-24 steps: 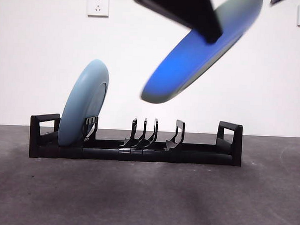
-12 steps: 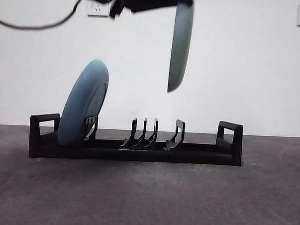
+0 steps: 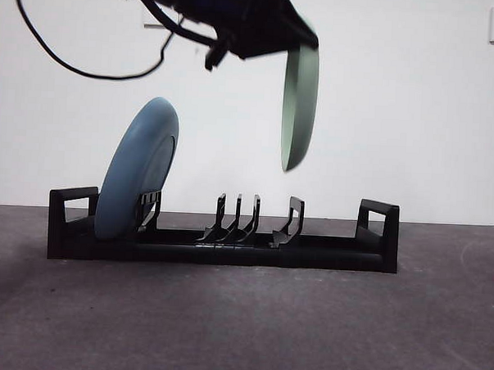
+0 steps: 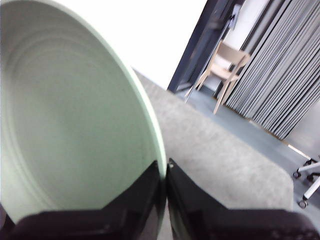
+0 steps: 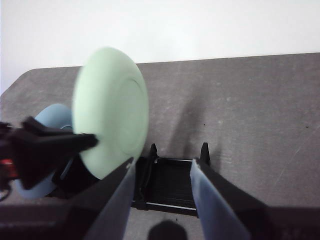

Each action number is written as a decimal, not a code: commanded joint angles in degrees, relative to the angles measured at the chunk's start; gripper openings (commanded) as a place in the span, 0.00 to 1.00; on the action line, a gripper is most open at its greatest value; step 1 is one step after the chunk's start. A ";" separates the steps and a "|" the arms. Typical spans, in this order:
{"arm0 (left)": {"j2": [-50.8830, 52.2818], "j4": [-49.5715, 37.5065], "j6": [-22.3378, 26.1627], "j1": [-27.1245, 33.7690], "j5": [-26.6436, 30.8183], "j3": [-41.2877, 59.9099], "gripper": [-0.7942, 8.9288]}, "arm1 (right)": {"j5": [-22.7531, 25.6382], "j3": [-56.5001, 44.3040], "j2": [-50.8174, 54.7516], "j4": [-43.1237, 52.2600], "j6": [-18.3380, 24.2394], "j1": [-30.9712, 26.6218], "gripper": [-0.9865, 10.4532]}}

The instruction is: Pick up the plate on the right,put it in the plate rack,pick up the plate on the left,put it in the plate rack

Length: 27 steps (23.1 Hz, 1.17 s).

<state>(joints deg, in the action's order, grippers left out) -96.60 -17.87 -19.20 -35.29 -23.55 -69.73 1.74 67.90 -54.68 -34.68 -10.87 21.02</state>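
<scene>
Down comes the green plate (image 3: 300,105), a touch lower than half a second ago and fully swung out of the tilt it had a second back; it now hangs edge-on and close to upright above the plate rack (image 3: 223,233). Its lower rim sits over the lone divider right of the middle group, well clear of the slots and touching nothing. Left gripper (image 4: 164,172) has it: in the left wrist view both black jaws are pinched on the rim, one on each face, the pale green dish (image 4: 65,125) filling most of the frame. From the front that arm reaches in dark from the upper left, a cable (image 3: 80,59) looping behind it.

Blue plate (image 3: 138,170) is already parked in the rack's left end, leaning a little to the right against a divider, just inside the left handle loop. Middle and right slots stand free.

Right gripper (image 5: 162,172) waits high, looking down on the rack, its jaws spread apart with nothing between them. From there the green plate looks blurred, so its exact tilt is hard to call, though it seems nearly vertical over the grey table (image 3: 306,327).
</scene>
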 commanded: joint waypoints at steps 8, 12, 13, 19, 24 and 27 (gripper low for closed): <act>-3.23 4.02 2.01 0.52 0.00 0.17 0.07 | 0.33 0.24 -0.07 0.35 0.46 -0.02 0.25; -4.04 5.81 2.97 0.50 -0.04 0.17 0.07 | 0.33 0.24 -0.09 0.35 0.44 -0.02 0.25; -4.35 5.99 2.95 0.50 -0.04 0.17 0.07 | 0.33 0.24 -0.09 0.35 0.46 -0.02 0.25; -5.33 8.26 2.97 0.50 1.36 0.17 0.07 | 0.33 0.24 -0.09 0.33 0.46 -0.02 0.25; -5.33 10.97 3.34 0.50 2.58 0.17 0.10 | 0.33 0.24 -0.26 0.35 0.48 -0.02 0.25; -5.33 12.98 4.76 0.50 2.58 0.17 0.25 | 0.28 0.24 -0.59 0.31 0.46 -0.02 0.25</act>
<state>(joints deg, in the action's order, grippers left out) -101.75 -5.52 -16.14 -34.89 -21.17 -69.76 1.74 67.90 -55.02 -34.68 -10.87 20.97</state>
